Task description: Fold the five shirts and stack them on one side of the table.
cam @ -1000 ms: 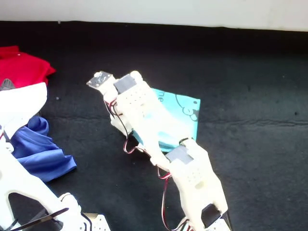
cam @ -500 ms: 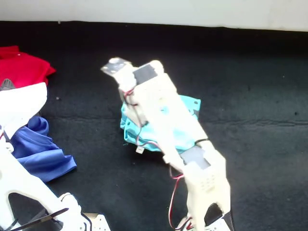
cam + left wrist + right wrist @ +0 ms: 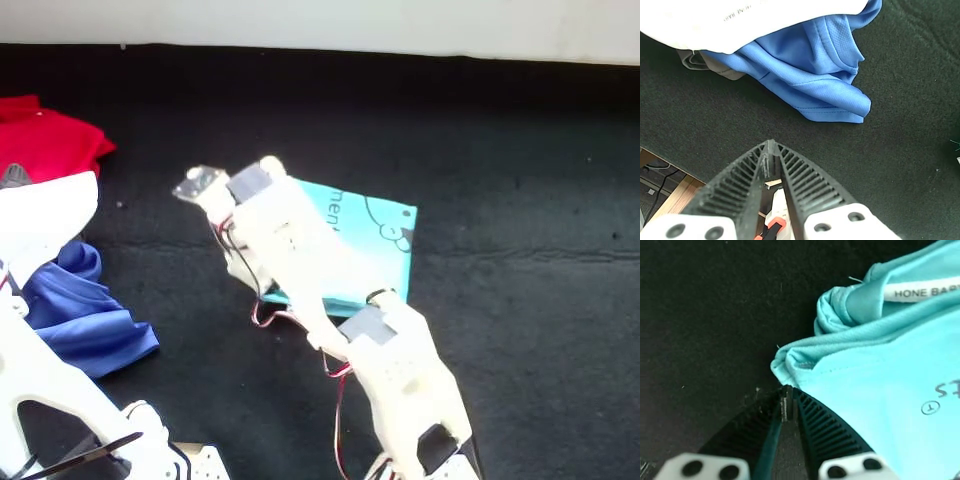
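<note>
Starting at the left edge of the table [image 3: 520,150], the red shirt [image 3: 50,140], white shirt [image 3: 45,215] and blue shirt [image 3: 85,320] lie heaped together, touching and unfolded, waiting their turn by the look of it. The left fingers [image 3: 747,172] hang well above the table beside the blue shirt, pressed together with nothing between them; that arm looks parked out of the way.

On to the middle: the turquoise shirt [image 3: 375,235] lies as a fairly tidy rectangle, well apart from the heap, and the right arm [image 3: 300,250] stretches across it. The right fingers [image 3: 817,422] sit low at the shirt's corner, closed, with nothing visible between them. I judge they're at the hem to nudge or square up the fold.

The high view gives the layout and the shirt's flat shape. The right wrist view adds the fingertips at the corner, a bunched fold and the collar label. The left wrist view adds grey cloth [image 3: 705,62] tucked under the white shirt, possibly the fifth.
</note>
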Action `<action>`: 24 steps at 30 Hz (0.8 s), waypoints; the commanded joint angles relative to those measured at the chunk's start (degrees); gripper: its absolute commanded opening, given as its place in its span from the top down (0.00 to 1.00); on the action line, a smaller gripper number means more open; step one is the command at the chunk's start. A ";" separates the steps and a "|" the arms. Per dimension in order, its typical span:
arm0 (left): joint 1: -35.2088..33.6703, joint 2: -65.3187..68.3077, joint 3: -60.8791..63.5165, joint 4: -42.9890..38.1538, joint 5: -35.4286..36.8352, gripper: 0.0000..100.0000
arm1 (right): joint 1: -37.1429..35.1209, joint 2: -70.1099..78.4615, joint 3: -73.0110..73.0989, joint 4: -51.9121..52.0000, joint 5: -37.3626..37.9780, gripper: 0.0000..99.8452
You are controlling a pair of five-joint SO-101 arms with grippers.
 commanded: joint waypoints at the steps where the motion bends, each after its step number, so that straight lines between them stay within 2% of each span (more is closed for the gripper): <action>1: 0.40 -1.71 -1.45 -0.70 -0.18 0.99 | 2.42 -3.82 -4.79 2.51 -1.93 0.99; 7: 0.40 -1.54 -1.45 -0.70 -0.18 0.99 | 7.16 -18.95 8.75 2.42 -5.54 0.99; 13: 0.40 -1.71 -1.45 -0.70 -0.18 0.99 | 15.25 -33.19 21.58 2.33 -13.98 0.99; 19: 0.40 -1.54 -1.45 -0.70 -0.18 0.99 | 23.87 -33.19 27.47 1.01 -23.47 0.82; 24: 0.31 -1.45 -1.36 -0.70 -0.18 0.99 | 27.74 -27.47 28.18 -6.81 -32.53 0.76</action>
